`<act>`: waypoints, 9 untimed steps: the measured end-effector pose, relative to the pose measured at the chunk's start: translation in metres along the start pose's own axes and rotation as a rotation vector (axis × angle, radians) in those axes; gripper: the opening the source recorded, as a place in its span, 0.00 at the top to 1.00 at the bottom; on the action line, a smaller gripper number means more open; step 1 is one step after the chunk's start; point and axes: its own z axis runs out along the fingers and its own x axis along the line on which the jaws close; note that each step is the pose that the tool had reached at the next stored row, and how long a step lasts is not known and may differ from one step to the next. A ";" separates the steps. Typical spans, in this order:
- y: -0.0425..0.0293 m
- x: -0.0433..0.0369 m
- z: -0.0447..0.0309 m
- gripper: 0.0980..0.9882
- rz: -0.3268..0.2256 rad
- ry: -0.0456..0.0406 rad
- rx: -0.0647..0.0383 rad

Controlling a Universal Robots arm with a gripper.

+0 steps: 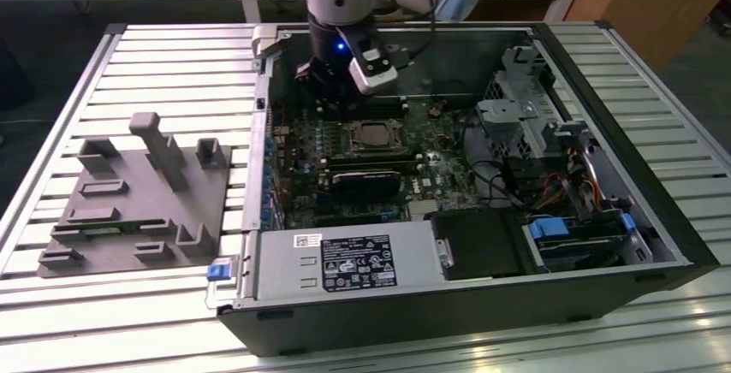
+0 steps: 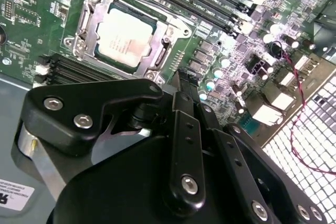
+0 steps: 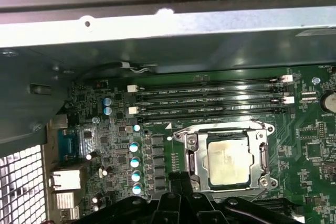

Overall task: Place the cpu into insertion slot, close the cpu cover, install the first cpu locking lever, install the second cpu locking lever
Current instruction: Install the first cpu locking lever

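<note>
Fingers (image 2: 179, 92) pinched together and empty, the gripper (image 2: 185, 78) is hovering beside the cpu (image 2: 123, 38) under its shut cpu cover (image 2: 85, 24), seemingly starting the lever-locking, which is demanding fine aim.

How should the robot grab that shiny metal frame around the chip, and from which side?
The cpu cover lies flat around the cpu, so only its thin strips offer a hold. Probably best to come straight down from above and pinch one side strip by its outer edge, staying off the chip's top.
</note>
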 end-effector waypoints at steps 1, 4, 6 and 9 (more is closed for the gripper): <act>-0.0001 0.0010 0.0000 0.99 0.000 0.0000 0.000; -0.0004 0.0041 0.0000 0.99 0.000 0.0002 -0.002; -0.0007 0.0065 0.0001 0.99 0.000 0.0005 -0.004; -0.0012 0.0098 0.0002 0.99 0.000 0.0012 -0.013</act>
